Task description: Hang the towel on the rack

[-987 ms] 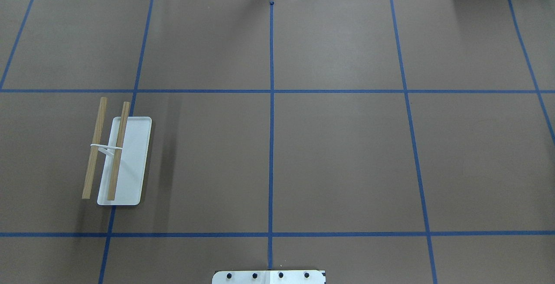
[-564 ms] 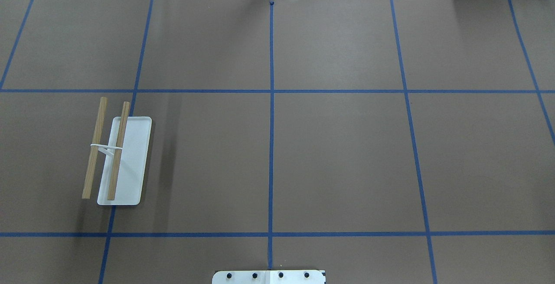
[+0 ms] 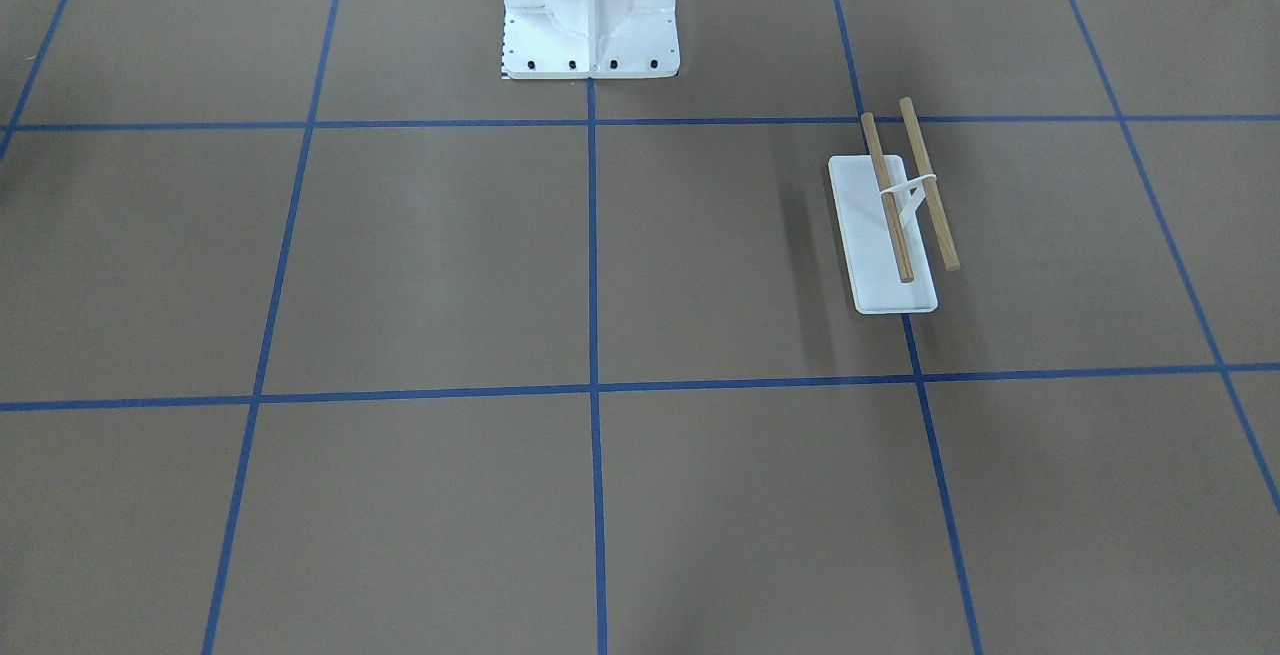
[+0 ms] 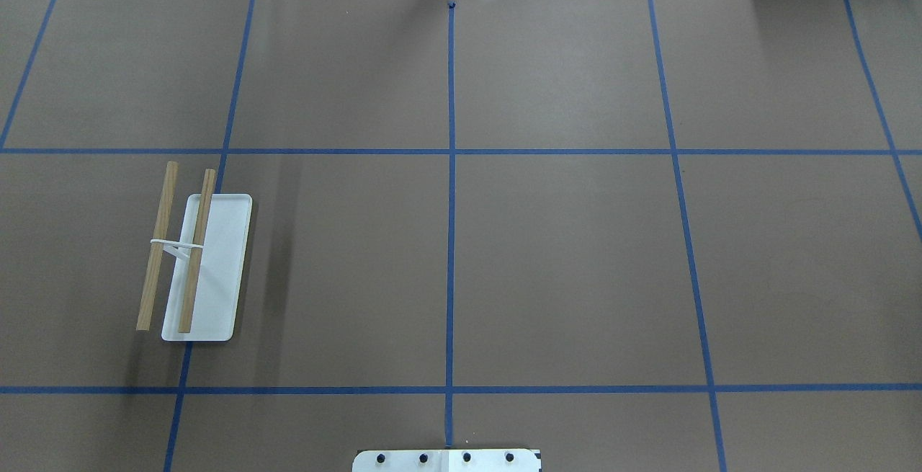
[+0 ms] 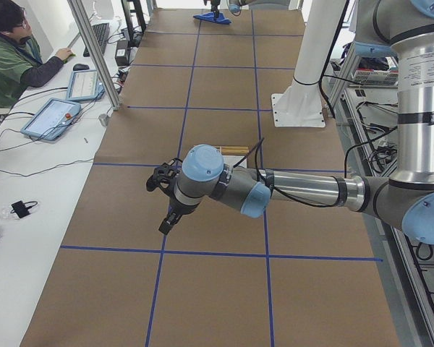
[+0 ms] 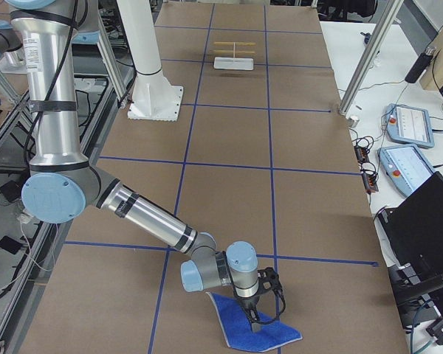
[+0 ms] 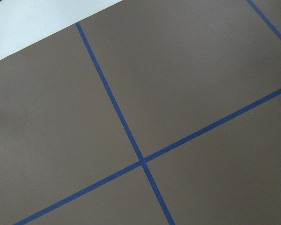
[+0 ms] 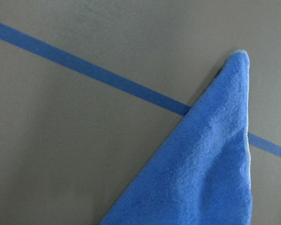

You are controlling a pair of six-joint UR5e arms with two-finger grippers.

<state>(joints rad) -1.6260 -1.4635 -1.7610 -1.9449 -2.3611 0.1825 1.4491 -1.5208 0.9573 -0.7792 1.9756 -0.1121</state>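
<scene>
The rack (image 4: 220, 270) stands on the robot's left half of the table, with a white base and two wooden dowels. It also shows in the front view (image 3: 868, 235) and far off in the right side view (image 6: 234, 56). The blue towel (image 6: 255, 333) lies on the table at the robot's far right end, and fills the lower right of the right wrist view (image 8: 201, 168). My right gripper (image 6: 255, 318) points down onto the towel; I cannot tell if it is open or shut. My left gripper (image 5: 165, 206) hovers above the table near the rack; I cannot tell its state.
The white robot pedestal (image 3: 590, 15) is bolted at the table's middle edge. Blue tape lines grid the brown table cover. An operator (image 5: 7, 61) sits at a side desk with tablets (image 5: 50, 119). Metal frame posts (image 6: 369, 55) stand along the table's operator side.
</scene>
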